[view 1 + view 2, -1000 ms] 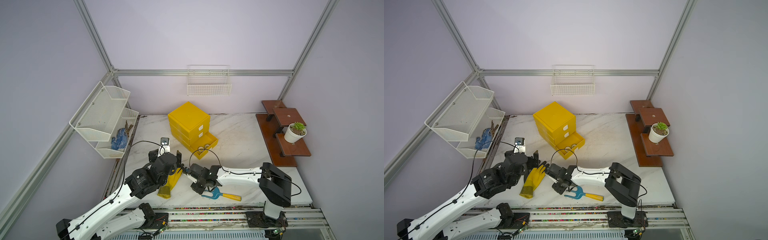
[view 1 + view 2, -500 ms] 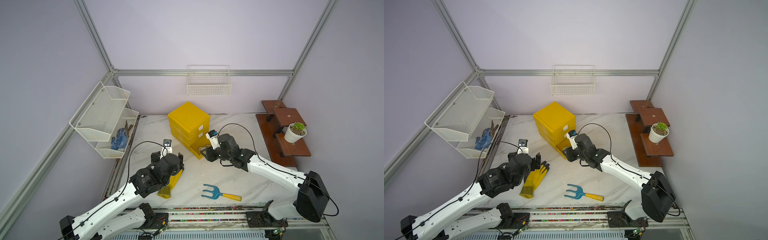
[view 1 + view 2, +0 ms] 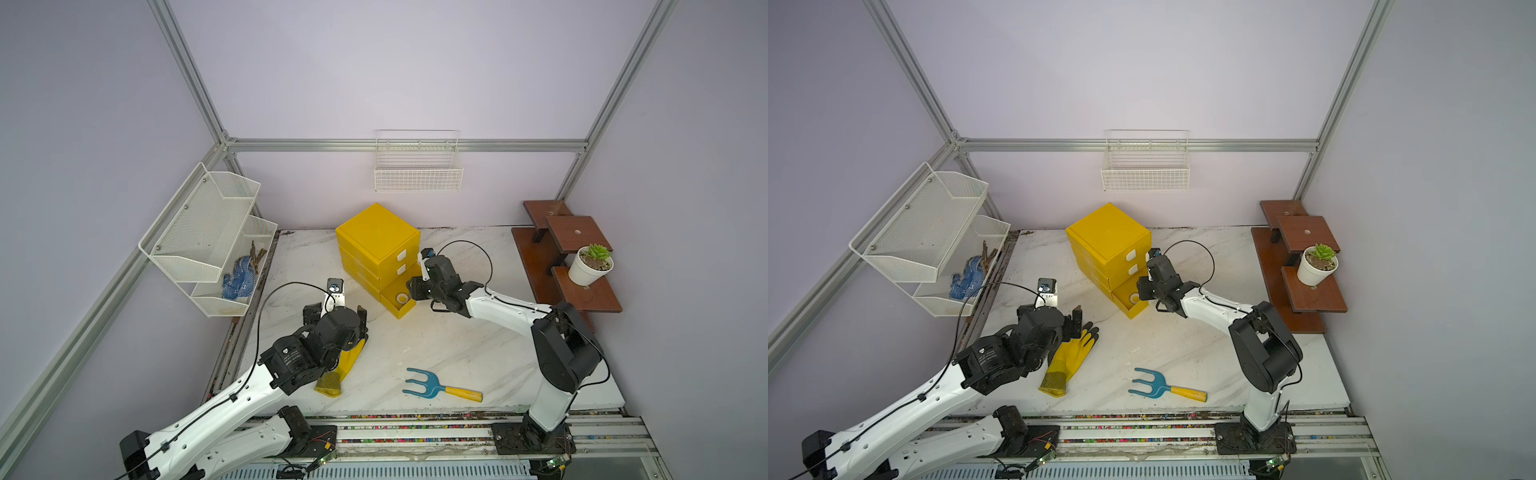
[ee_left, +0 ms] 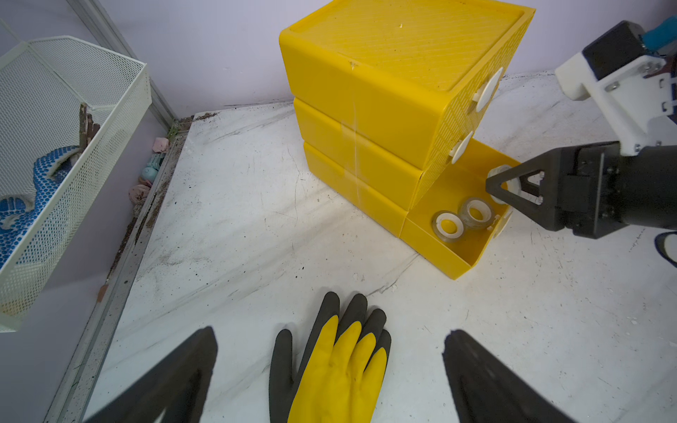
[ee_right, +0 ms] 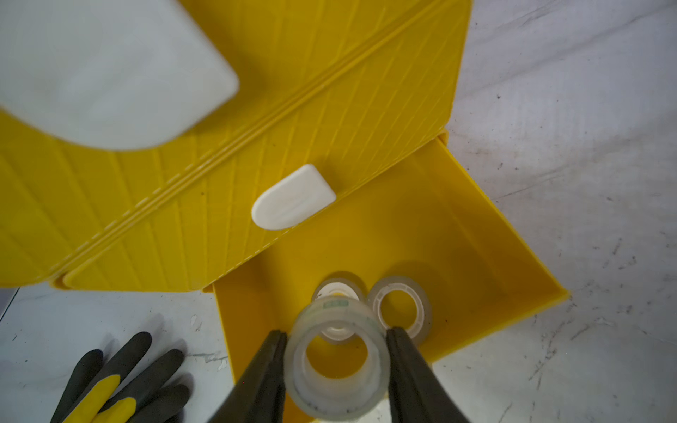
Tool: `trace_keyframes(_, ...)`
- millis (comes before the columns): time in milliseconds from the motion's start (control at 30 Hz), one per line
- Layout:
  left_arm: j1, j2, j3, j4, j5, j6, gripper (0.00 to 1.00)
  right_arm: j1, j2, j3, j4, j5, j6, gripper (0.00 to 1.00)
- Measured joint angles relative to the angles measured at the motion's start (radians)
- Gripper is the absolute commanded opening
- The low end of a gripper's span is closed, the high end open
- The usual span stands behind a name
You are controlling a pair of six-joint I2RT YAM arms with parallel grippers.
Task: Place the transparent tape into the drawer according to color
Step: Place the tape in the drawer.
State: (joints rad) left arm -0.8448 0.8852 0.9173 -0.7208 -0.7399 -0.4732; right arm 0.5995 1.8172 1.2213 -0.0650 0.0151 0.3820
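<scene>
Now my right gripper (image 5: 336,333) is clamped on a clear roll (image 5: 337,397) over the open drawer (image 5: 476,238); my left gripper (image 4: 329,331) gapes wide, empty, above the glove (image 4: 340,373).

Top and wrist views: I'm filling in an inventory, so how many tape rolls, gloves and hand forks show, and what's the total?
Tape rolls: 3 (two lying in the open drawer, one in the right pincer)
Gloves: 2 (yellow glove on the table, blue glove in the wire rack)
Hand forks: 1
Total: 6
</scene>
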Motion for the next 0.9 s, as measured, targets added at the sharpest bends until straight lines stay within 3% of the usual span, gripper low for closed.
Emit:
trace_keyframes(167,0.0,0.0,0.0,0.0,0.003,-0.005,1.0,-0.006,0.035,0.03,0.013,0.014,0.002,0.38)
trace_keyframes(333,0.0,0.002,0.0,0.0,0.004,-0.006,1.0,-0.018,0.065,0.043,0.016,0.013,0.003,0.62)
trace_keyframes(467,0.0,0.006,0.001,0.0,0.005,-0.005,1.0,-0.021,0.068,0.05,0.018,-0.004,-0.002,0.71)
trace_keyframes(700,0.0,0.006,0.001,0.001,0.008,-0.004,1.0,-0.021,0.041,0.042,0.02,-0.037,-0.001,0.74)
trace_keyframes(900,0.003,0.022,0.027,0.013,0.021,0.018,1.0,-0.021,-0.107,-0.053,0.06,-0.07,0.012,0.74)
